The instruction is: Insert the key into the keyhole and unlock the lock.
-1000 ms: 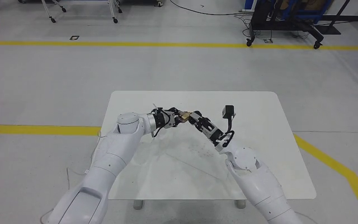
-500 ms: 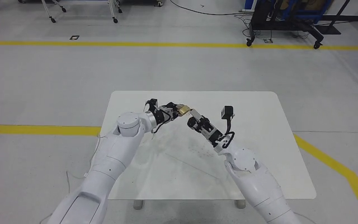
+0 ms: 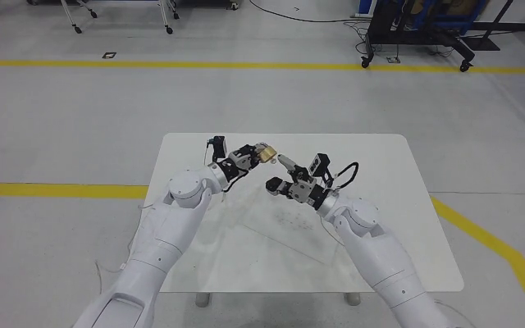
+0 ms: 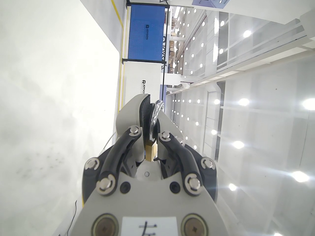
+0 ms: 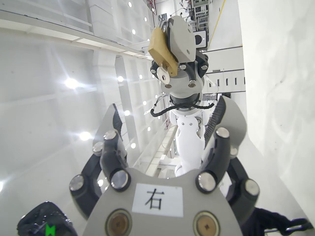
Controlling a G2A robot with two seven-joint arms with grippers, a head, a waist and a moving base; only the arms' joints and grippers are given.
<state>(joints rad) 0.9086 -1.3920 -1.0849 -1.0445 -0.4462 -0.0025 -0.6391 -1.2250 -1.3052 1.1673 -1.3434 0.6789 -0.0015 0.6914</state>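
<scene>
Presently, both arms are raised over the far middle of the white table (image 3: 394, 221), facing one another at close range. The left gripper (image 4: 152, 106) is clamped tight on the brass lock (image 5: 161, 50) at its shackle end, so the lock hangs in the air, off the tabletop. The right gripper (image 5: 168, 111) stands just short of the lock, its jaws spread wide and holding nothing. The small silver key (image 5: 163, 75) sits in the lock's keyhole end with only its round head showing, apart from the right gripper. Judgement: insertion appears complete and the turning step is in hand. Whether the shackle is sprung cannot be told, as the left gripper's jaws cover it. The next move calls for the right gripper to advance on its present line and close squarely on the key's flat head. It should then twist about the shank's axis while the left gripper holds firm against the torque. A skewed pinch could slip off so small a head. The lock's long axis runs out from the left gripper's jaws, shackle between them, keyhole end toward the right gripper. The key appears to continue along roughly that axis, its head pointing outward, toward the right gripper.
</scene>
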